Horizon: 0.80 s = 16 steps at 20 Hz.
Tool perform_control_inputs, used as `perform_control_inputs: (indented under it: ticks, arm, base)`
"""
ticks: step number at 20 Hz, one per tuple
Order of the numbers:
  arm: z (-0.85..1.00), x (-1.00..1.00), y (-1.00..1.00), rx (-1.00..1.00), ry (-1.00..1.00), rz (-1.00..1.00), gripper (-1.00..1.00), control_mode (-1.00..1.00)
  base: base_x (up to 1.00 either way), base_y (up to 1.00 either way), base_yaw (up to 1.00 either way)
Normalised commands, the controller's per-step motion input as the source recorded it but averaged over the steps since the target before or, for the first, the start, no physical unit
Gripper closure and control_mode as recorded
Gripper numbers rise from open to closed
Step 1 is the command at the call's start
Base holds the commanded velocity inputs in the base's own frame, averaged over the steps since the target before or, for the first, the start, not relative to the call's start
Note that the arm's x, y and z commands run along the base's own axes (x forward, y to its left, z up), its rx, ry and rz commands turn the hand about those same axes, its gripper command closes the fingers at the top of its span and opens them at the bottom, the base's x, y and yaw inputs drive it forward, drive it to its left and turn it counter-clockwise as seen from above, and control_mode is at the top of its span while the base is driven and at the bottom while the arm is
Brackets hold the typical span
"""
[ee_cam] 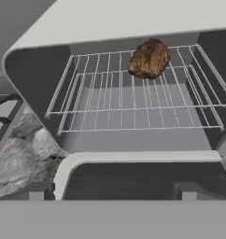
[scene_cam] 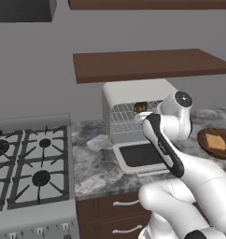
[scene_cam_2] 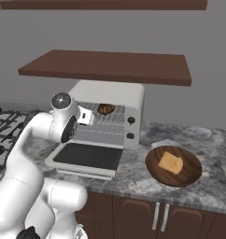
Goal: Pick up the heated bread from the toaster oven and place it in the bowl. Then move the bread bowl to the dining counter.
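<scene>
While poised at the oven's mouth, looks over a marbled desk (scene_cam_2: 133,179) carrying a pale toaster oven (scene_cam_2: 110,91), door (scene_cam_2: 89,156) dropped flat. Finds the brown wooden bowl (scene_cam_2: 152,175) to the oven's right on the same desk, apart from it, with a pale square slice (scene_cam_2: 171,163) inside. Spots the bread (ee_cam: 150,58), a brown lump, far back on the wire rack (ee_cam: 133,112), untouched. Keeps the claw (ee_cam: 112,195) spread wide over the door, gripping nothing, short of the rack.

Risks, by judgement: could strike the oven roof or rack wires on so deep a reach. Could shove the rounded crust against the rear wall by closing off-centre. Could snag the front wire when drawing out low.
</scene>
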Motion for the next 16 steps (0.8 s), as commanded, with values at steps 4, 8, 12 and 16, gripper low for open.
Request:
perform_control_inputs:
  ticks: [4,8,12,16]
  arm:
    - [-0.15,0.69,0.00,0.06,-0.08,-0.10,-1.00,-1.00]
    - [-0.01,0.70,0.00,0.03,-0.03,-0.06,-1.00,-1.00]
    - [0.00,0.51,0.00,0.00,0.00,0.00,-1.00,-1.00]
    - [-0.03,0.38,0.00,0.00,0.00,0.00,-1.00,-1.00]
  base:
    - [0.00,0.00,0.00]
    - [0.00,0.00,0.00]
    - [0.00,0.00,0.00]
    - [0.00,0.00,0.00]
